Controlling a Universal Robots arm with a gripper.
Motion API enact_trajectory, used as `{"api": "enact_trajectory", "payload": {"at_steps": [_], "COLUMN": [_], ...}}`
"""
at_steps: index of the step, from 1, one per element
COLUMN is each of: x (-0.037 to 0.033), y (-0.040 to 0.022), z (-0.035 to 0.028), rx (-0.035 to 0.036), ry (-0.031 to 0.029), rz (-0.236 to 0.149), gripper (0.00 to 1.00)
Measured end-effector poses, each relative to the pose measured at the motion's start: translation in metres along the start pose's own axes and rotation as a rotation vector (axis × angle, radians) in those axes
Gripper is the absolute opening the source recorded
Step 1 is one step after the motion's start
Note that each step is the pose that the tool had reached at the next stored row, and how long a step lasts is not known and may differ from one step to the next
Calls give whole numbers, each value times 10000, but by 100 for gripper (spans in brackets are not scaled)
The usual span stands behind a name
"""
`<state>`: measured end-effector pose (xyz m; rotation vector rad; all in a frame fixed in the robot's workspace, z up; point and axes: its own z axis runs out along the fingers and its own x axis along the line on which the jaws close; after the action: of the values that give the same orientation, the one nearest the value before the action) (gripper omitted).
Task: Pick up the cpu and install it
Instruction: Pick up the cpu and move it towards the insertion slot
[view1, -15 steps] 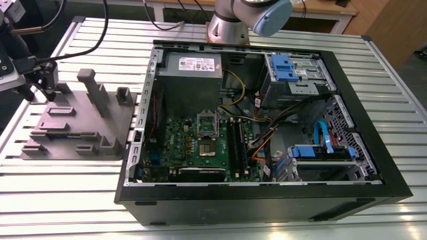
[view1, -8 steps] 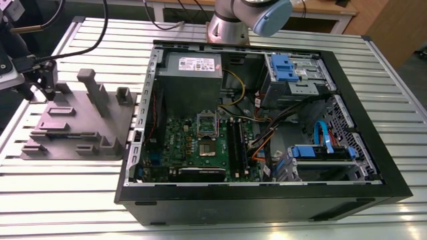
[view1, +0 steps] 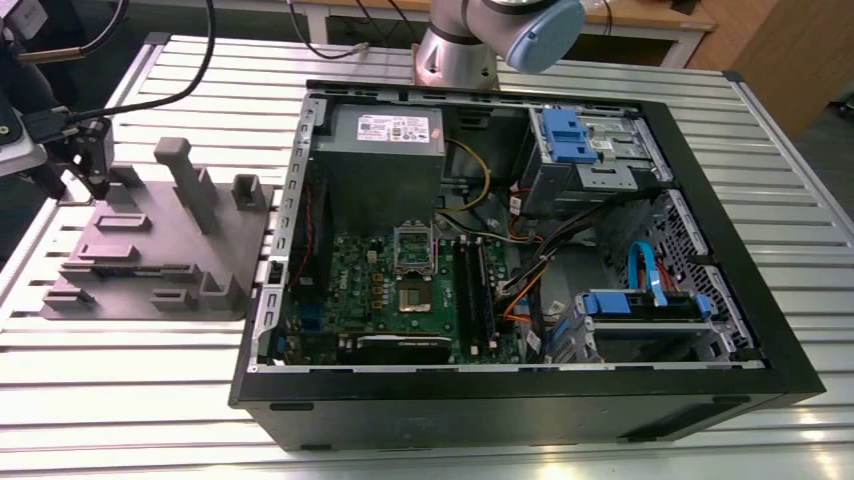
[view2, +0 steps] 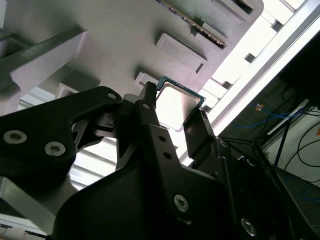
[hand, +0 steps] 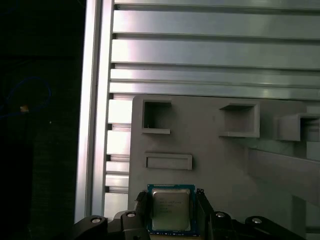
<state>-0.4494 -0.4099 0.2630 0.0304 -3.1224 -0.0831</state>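
The cpu (hand: 170, 209) is a small square chip with a silvery top plate and a thin blue-green rim. It sits between the two dark fingers of my gripper (hand: 171, 212), which is shut on its opposite edges. In the second wrist view the cpu (view2: 176, 103) shows just over the grey moulded tray (view2: 125, 35), held by the gripper (view2: 172, 110). In the exterior view my gripper (view1: 78, 188) hangs over the far corner of the tray (view1: 147, 255), at the exterior view's left. The motherboard's metal socket frame (view1: 414, 262) lies inside the open computer case (view1: 521, 400).
The tray carries upright posts (view1: 180, 170) and several shallow pockets (hand: 168, 161). The case holds a grey power supply box (view1: 384, 135), blue drive brackets (view1: 567, 135) and loose cables (view1: 534, 270). The slatted aluminium table (hand: 210, 55) runs all around; its edge (hand: 92, 125) lies beside the tray.
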Motion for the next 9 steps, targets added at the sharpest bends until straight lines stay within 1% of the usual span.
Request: {"api": "enact_trajectory", "payload": {"at_steps": [9], "x": [1], "y": [2], "z": [-30], "rx": [0], "ry": [0], "rz": [0], "gripper": [47]}}
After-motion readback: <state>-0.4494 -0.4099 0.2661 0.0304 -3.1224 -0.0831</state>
